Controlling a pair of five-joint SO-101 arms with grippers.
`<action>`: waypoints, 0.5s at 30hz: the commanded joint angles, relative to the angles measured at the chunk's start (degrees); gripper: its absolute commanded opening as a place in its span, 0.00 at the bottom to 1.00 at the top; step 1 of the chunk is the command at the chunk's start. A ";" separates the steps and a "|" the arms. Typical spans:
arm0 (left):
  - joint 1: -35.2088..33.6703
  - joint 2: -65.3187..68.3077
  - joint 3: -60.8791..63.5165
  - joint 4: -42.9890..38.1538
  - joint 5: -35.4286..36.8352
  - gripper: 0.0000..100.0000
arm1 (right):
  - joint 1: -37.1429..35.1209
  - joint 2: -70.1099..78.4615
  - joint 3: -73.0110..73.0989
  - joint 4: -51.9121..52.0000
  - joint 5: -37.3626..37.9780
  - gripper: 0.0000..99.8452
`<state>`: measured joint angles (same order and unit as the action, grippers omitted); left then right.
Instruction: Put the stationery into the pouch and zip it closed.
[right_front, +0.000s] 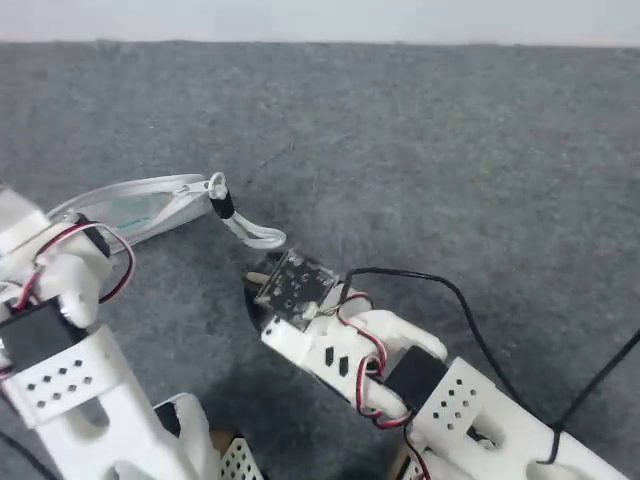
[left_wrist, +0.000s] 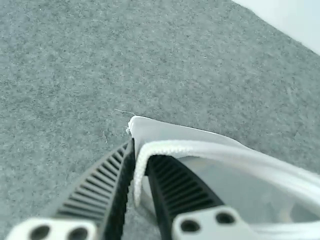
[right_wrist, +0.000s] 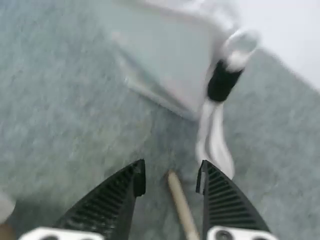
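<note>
Pouch (right_front: 140, 212) of clear plastic sits at the left side of the grey desk (right_front: 450, 150), its zipped edge running toward the middle. At the end of that edge hangs a zip pull with a black sleeve (right_wrist: 221, 81) and a white cord loop (right_wrist: 212, 140) that trails onto the desk. The left jaws are clamped on the pouch's white rim (left_wrist: 200, 149) near its corner, one black jaw on each side of it. The right jaws stand apart, pointing down at the desk just short of the cord loop. A slim tan stick (right_wrist: 180, 205), perhaps a pencil, is held between them above the desk, outside the pouch.
</note>
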<state>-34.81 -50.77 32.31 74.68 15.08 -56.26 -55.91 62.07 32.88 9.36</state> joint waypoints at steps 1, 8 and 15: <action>-2.02 0.18 -0.84 -2.02 0.97 0.01 | -1.71 -1.98 -4.13 4.00 -0.26 0.16; -7.30 0.18 -0.92 -2.81 1.05 0.01 | -1.80 6.02 -4.75 3.74 0.00 0.16; -11.52 0.09 -0.92 -3.52 1.14 0.01 | -0.22 24.57 -13.45 2.95 1.32 0.16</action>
<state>-45.01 -50.77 32.40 73.98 15.08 -57.41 -37.80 55.38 36.92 9.80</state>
